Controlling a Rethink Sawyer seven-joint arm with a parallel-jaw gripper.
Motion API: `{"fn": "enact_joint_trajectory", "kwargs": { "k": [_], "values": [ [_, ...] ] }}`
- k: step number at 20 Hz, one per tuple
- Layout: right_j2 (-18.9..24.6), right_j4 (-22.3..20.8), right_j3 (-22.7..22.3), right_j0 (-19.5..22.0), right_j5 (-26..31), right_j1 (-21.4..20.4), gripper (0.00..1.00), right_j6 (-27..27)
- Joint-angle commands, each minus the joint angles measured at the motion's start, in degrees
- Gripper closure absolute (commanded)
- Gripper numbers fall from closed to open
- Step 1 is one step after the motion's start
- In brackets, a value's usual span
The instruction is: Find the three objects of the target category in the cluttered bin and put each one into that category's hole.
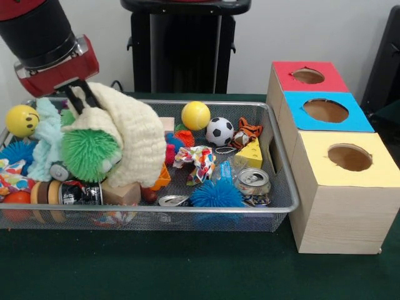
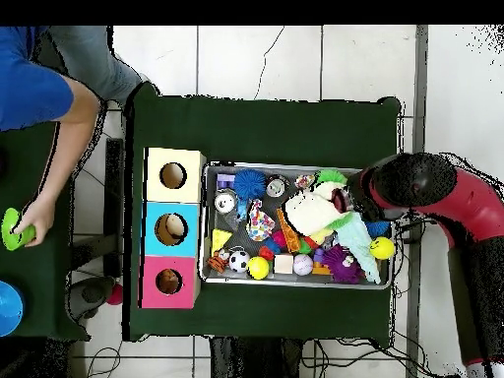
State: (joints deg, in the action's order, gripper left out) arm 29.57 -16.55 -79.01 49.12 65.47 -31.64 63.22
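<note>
The tool [image 1: 83, 95] sits at the bin's end farthest from the boxes, its dark fingers pinched on the top fold of a cream knitted cloth [image 1: 131, 134], which hangs from it in a hood over a green spiky ball [image 1: 89, 155]; in the overhead view the tool itself is hidden under the red arm [image 2: 448, 202], so the grip is judged from the front view alone, and it may be catching only cloth. That looks like a clearing move, not a pick, since the cloth is no plush animal. To do it well, lift the cloth straight up until its hem is free of the ball and of the pale blue fuzzy thing [image 1: 45, 139] beside it, then lay it on a bare part of the green surface [image 1: 187, 269] or on the far end of the wire mesh bin [image 1: 278, 206], not back over the toys. The one plain target is the tiger plush [image 1: 245, 132], lying at the opposite end just beside the soccer ball [image 1: 219, 131] and touching the cheese wedge [image 1: 251, 154]. It wants a grasp from above on its body, clear of the bin's rim. The red-topped box's hole [image 1: 308, 75] is the one farthest back in the row, past the blue-topped box [image 1: 325, 110].
</note>
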Motion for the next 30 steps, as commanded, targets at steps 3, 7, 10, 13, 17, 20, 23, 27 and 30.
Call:
{"fn": "enact_joint_trajectory", "kwargs": {
  "k": [3, 7, 10, 13, 17, 20, 23, 27, 30],
  "values": [
    [-3.05, 6.98, -11.77, -1.84, -0.92, -0.90, 1.00, 14.46],
    [-4.06, 9.45, -14.77, -2.94, -4.26, -1.75, 1.00, 16.30],
    [-4.49, 11.79, -16.80, -3.61, -6.37, -2.36, 1.00, 17.03],
    [-4.98, 13.83, -18.33, -4.49, -8.63, -2.51, 1.00, 17.57],
    [-4.64, 16.20, -20.47, -4.81, -12.76, -2.65, 1.00, 16.95],
    [-3.91, 17.21, -21.52, -4.75, -17.24, -2.30, 1.00, 15.59],
    [-3.41, 18.26, -21.84, -4.84, -21.62, -1.31, 1.00, 15.02],
    [-3.33, 16.75, -20.67, -5.05, -25.76, -0.06, 1.00, 11.85],
    [-3.29, 13.22, -18.54, -4.83, -29.92, 0.91, 1.00, 7.89]
  ]
}}
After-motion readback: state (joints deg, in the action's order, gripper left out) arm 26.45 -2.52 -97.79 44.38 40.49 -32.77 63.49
